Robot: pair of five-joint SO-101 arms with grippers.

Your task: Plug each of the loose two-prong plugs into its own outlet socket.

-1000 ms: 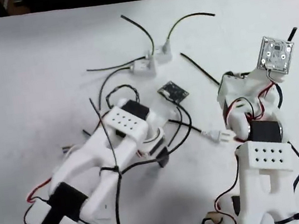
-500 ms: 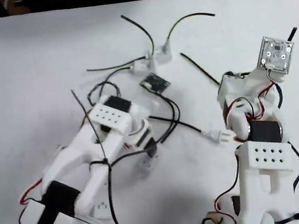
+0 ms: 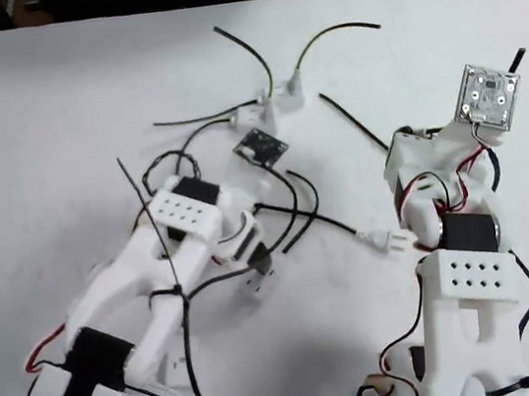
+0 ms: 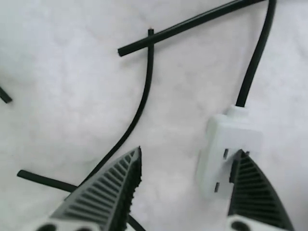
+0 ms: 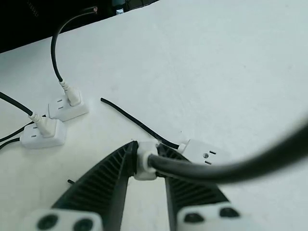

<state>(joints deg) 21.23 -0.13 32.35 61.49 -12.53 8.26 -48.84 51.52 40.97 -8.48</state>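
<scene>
left gripper [image 4: 187, 153]: jaws wide apart, nothing held, low over the table [image 3: 54, 120].
loose socket [image 4: 226, 149]: white and flat on the table with its slots facing up. It lies against the inner side of one finger [image 4: 250, 187], off-centre in the gap. We can't tell whether it touches the finger or sits just beside it.
why (left): we read this as lining up to pinch the socket body and pin it for mating. It wants a sideways shift to centre it first.
right gripper [image 5: 147, 145]: closed on a white two-prong plug [image 5: 143, 166]. The plug's black cord [image 5: 216, 168] trails close past the camera.
second socket [image 5: 204, 153]: flat on the table just beyond the right fingertips, near the held plug but not joined to it.
why (right): we judge the grip on the plug body is meant to leave the prongs free. The prongs are hidden, so we can't confirm alignment.
plugged sockets [image 5: 61, 109] [image 5: 43, 135]: each has a plug seated, and both sit well apart from the grippers.
risk: cord stiffness could twist the plug on approach.
</scene>
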